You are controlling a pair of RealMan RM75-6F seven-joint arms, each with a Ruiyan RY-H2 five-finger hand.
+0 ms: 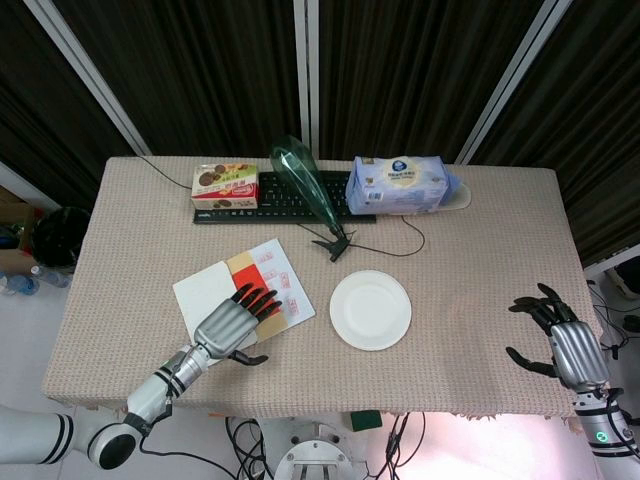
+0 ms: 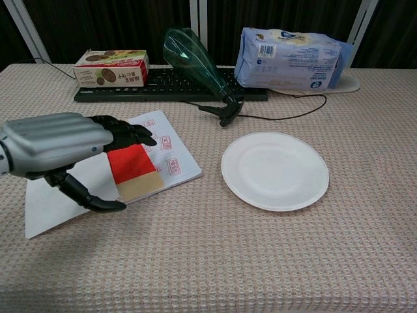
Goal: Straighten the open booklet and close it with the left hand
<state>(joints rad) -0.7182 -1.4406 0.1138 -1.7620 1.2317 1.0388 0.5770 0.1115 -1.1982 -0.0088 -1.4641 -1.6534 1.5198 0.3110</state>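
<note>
The open booklet (image 1: 208, 290) lies askew on the table's left half, with a white left page (image 2: 45, 203), a red and tan strip (image 2: 133, 166) at its middle and a lined right page with red stamps (image 2: 174, 158). My left hand (image 1: 238, 322) hangs over the booklet's near part, fingers stretched out toward the far side and thumb held apart below. It holds nothing. In the chest view the left hand (image 2: 62, 147) covers much of the left page; whether it touches the paper cannot be told. My right hand (image 1: 555, 342) is open over the table's right near corner.
A white plate (image 1: 370, 309) sits right of the booklet. Behind it lie a green spray bottle (image 1: 310, 190), a black keyboard (image 1: 240, 207), a cookie box (image 1: 225, 183) and a blue tissue pack (image 1: 398, 184). A black cable (image 1: 405, 240) curls behind the plate.
</note>
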